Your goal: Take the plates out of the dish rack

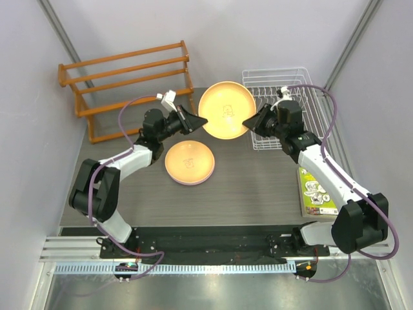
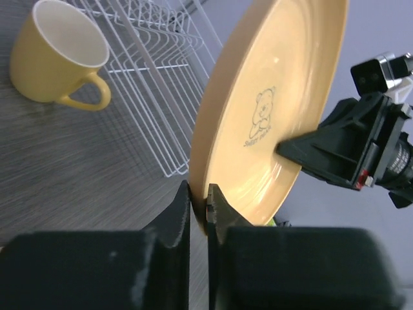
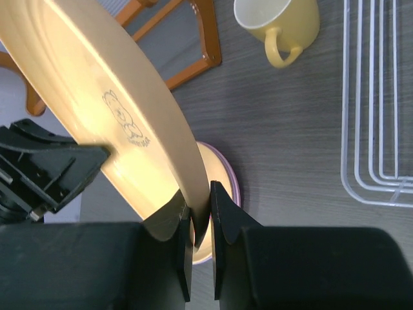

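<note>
Shows orange-yellow plate (image 1: 226, 110) raised on edge above bench (image 1: 258, 187), beside dish rack (image 1: 303, 84), left claw (image 1: 201, 121) and right claw (image 1: 247, 123) each clenched on opposite rims; second orange-yellow plate (image 1: 189, 161) flat on bench.

Smooth glossy plastic on the orange-yellow plate (image 1: 226, 110). White coated wire for the dish rack (image 1: 274, 71). Matt dark wood-grain on the surface (image 1: 258, 184). Orange wood in the slatted rack (image 1: 122, 56).
</note>
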`<state>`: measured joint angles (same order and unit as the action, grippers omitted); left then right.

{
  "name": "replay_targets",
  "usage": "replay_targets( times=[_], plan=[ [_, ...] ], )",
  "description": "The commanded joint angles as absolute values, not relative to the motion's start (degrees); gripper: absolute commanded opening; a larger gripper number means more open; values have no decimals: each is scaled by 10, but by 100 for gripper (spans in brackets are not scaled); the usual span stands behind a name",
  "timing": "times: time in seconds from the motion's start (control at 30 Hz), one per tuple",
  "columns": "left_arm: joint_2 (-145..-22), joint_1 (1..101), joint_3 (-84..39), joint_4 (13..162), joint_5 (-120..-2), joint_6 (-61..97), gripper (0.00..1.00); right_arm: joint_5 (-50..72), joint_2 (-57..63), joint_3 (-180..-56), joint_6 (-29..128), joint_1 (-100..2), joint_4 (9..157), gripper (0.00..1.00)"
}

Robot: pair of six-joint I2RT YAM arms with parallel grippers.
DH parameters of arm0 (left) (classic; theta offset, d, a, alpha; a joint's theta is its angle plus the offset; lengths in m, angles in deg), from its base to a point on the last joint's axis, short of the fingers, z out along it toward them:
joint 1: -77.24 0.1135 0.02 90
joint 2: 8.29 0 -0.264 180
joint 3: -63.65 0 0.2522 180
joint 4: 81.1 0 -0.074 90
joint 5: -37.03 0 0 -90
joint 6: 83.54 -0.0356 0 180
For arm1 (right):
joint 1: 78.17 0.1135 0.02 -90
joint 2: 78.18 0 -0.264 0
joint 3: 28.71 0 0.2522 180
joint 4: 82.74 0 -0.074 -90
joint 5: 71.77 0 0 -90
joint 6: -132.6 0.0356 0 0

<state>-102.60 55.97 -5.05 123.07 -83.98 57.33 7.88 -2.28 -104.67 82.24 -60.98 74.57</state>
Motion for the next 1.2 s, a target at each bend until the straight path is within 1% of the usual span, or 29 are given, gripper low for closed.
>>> replay_targets(
  times=[0.0, 0.1, 0.13, 0.17, 0.27, 0.3, 0.37, 0.47, 0.53, 0.57, 0.73, 0.83, 0.93, 1.17],
  plan=[
    [-1001, 563, -51, 1188, -795, 534, 0, 43, -68, -1038, 847, -608, 782, 13],
    [-993, 563, -48, 1162, -774, 521, 0, 42, -74, -1030, 846, -608, 781, 17],
    [-991, 563, -49, 1156, -770, 514, 0, 40, -76, -1029, 842, -608, 778, 27],
    [-988, 563, -48, 1143, -766, 510, 0, 40, -77, -1029, 842, -609, 779, 44],
    [-978, 563, -47, 1110, -744, 495, 0, 44, -80, -1029, 836, -609, 777, 60],
    [-975, 563, -48, 1099, -732, 490, 0, 45, -80, -1029, 834, -608, 774, 64],
    [-965, 563, -49, 1082, -719, 476, 0, 53, -80, -1036, 822, -608, 758, 66],
    [-950, 563, -59, 1027, -698, 458, 0, 76, -87, -1039, 806, -608, 741, 66],
    [-940, 563, -66, 965, -683, 450, 0, 88, -88, -1045, 797, -607, 732, 67],
    [-928, 563, -70, 945, -678, 447, 0, 94, -88, -1047, 791, -608, 727, 69],
    [-882, 568, -73, 783, -644, 428, 0, 116, -76, -1053, 775, -609, 708, 69],
    [-850, 575, -64, 721, -622, 421, 0, 114, -67, -1051, 774, -609, 707, 69],
    [-832, 583, -57, 680, -588, 420, 0, 112, -59, -1053, 770, -609, 707, 69],
    [-819, 589, -31, 606, -580, 435, 0, 115, -50, -1059, 762, -611, 702, 69]
  ],
)
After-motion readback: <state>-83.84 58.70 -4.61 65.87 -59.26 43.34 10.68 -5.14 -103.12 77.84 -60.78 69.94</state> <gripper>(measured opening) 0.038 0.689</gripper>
